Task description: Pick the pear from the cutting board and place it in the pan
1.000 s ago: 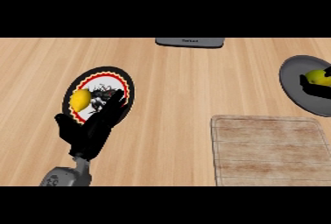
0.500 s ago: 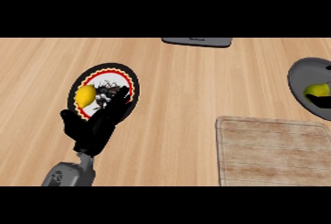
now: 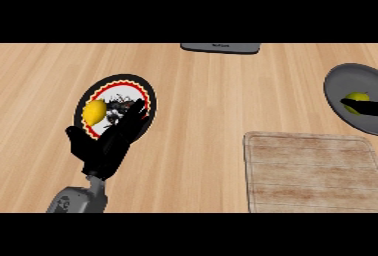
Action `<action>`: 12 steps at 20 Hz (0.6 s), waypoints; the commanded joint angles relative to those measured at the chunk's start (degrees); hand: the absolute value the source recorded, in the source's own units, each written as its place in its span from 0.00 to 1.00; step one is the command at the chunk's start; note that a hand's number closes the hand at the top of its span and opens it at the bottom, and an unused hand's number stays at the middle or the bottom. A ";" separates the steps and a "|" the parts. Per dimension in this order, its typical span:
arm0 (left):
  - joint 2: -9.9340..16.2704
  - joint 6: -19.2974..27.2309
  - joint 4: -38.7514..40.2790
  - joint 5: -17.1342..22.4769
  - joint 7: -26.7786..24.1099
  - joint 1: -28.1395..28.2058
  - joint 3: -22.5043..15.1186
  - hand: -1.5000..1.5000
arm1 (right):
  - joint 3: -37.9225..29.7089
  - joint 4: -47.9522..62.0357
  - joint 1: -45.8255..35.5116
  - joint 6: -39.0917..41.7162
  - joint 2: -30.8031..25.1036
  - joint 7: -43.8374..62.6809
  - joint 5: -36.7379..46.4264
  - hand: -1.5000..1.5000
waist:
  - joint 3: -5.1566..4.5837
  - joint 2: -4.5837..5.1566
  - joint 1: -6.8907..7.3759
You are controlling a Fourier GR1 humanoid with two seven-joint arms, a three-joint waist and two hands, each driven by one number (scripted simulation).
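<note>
The yellow pear (image 3: pixel 357 96) lies inside the grey pan (image 3: pixel 341 80) at the right edge of the head view. A dark part of my right hand (image 3: pixel 365 107) comes in from the right edge and overlaps the pear's lower side; the rest of that hand is out of frame. The wooden cutting board (image 3: pixel 310 172) at the lower right has nothing on it. My left hand (image 3: pixel 103 147) sits at the lower left, open, its straight fingers lying over the middle and right side of a patterned plate.
The black-rimmed plate (image 3: pixel 148 90) with a red and white pattern holds a yellow fruit (image 3: pixel 94 111) at the left. A flat grey object (image 3: pixel 220 47) lies at the counter's far edge, top centre. Bare wooden counter (image 3: pixel 199 110) separates plate and pan.
The pear and the dark part of my right hand sit slightly lower in the pan than a second ago. My left hand has stayed over the plate.
</note>
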 commanded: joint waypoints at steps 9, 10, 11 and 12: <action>0.36 0.45 0.07 0.29 0.81 -0.99 1.52 0.50 | -5.12 3.53 3.92 27.12 -7.52 -2.65 -5.73 0.00 | 0.04 -0.04 -1.28; 0.21 0.38 0.77 -0.09 -0.71 -0.07 1.53 0.50 | -5.22 3.81 5.46 29.55 -8.64 -3.53 -5.84 0.00 | 0.05 0.04 -1.61; -1.25 1.08 1.42 -0.92 -1.21 0.64 0.10 0.50 | -5.15 3.41 7.25 30.93 -8.68 -6.17 -5.78 0.00 | 0.03 -0.12 -2.24; 0.12 0.52 0.33 -0.17 -0.63 0.80 1.29 0.50 | -4.75 3.53 6.52 33.28 -10.01 -4.78 -5.42 0.00 | 0.00 -0.27 -1.37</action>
